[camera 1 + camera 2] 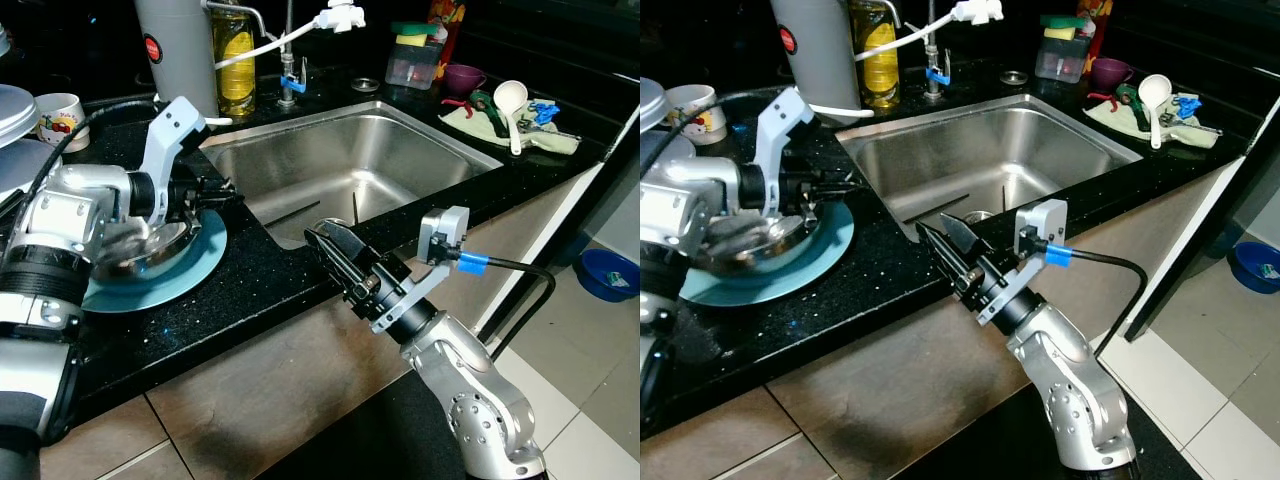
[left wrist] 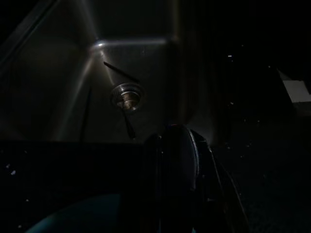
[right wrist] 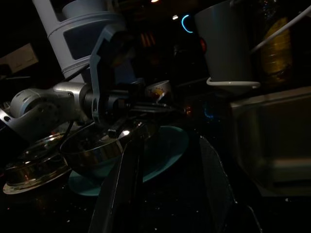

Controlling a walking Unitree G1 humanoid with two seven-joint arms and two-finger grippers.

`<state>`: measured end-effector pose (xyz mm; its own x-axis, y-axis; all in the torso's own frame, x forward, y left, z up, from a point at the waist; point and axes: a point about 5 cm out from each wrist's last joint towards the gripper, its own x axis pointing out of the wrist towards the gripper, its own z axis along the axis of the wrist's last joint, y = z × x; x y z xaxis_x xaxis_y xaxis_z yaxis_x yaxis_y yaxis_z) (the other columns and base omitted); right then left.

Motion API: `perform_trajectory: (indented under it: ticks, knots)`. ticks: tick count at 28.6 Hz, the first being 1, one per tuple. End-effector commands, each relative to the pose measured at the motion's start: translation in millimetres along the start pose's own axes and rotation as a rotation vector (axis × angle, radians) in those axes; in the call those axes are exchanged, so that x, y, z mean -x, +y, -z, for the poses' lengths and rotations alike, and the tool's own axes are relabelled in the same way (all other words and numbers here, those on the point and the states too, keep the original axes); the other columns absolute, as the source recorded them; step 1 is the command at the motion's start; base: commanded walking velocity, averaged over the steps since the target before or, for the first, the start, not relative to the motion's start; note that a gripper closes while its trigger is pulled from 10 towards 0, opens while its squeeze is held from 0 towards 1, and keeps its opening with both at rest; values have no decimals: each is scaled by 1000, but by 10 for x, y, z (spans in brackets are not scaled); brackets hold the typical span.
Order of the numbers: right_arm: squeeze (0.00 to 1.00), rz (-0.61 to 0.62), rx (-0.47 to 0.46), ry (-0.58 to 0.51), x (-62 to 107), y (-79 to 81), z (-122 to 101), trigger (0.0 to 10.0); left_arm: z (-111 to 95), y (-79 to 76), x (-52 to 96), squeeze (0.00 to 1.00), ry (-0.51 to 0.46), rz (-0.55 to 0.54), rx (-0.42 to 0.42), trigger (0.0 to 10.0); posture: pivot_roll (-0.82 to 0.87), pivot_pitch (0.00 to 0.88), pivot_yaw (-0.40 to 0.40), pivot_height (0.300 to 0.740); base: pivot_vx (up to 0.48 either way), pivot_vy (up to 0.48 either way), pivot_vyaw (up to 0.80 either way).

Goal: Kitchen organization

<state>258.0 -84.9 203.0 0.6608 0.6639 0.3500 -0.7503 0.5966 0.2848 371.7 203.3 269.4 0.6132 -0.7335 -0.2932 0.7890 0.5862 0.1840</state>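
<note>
Right arm: reaching out low over the front edge of the bench (image 1: 250, 290), nearest the camera; right gripper (image 1: 945, 245) is hanging just in front of the sink (image 1: 350, 160), its two black fingers spread apart and holding nothing.
Left arm: lying across the bench beside the sink; left gripper (image 1: 205, 190) is sitting over the far right rim of the steel bowl (image 1: 150, 245). Fingers are appearing above that rim, not closed on it, in the right wrist view, though what they are holding I cannot tell.
Task item: steel bowl is resting, slightly tilted, on the blue plate (image 1: 195, 265), which is lying flat on the bench just beside the sink's corner.
Hazard, bowl: a one-sided rim grip is likely leaving the bowl free to swing or slip on lifting; a drop would be striking the plate beneath.
Hazard, plate: any dragging of the bowl is risking pushing the plate toward the sink edge.
Hazard, arms: right fingers are pointing toward the left gripper's working area; both converging on the bowl could be colliding.
Hazard, surroundings: oil bottle (image 1: 233, 60) and white cup (image 1: 60, 115) are standing near the left arm's sweep; a wide swing could be toppling them.
Sink contents: thin utensils (image 2: 127, 124) are lying near the drain (image 2: 127, 95).
</note>
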Motion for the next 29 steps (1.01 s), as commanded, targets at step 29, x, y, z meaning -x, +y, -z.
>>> perform_trajectory:
  ticks: [29]
  knots:
    - [0, 83, -18, -53, -26, -134, -80, 10000, -1279, 132, 624, 0, -730, -184, -72, 0, 71, 0, -86, 740, 0, 0, -106]
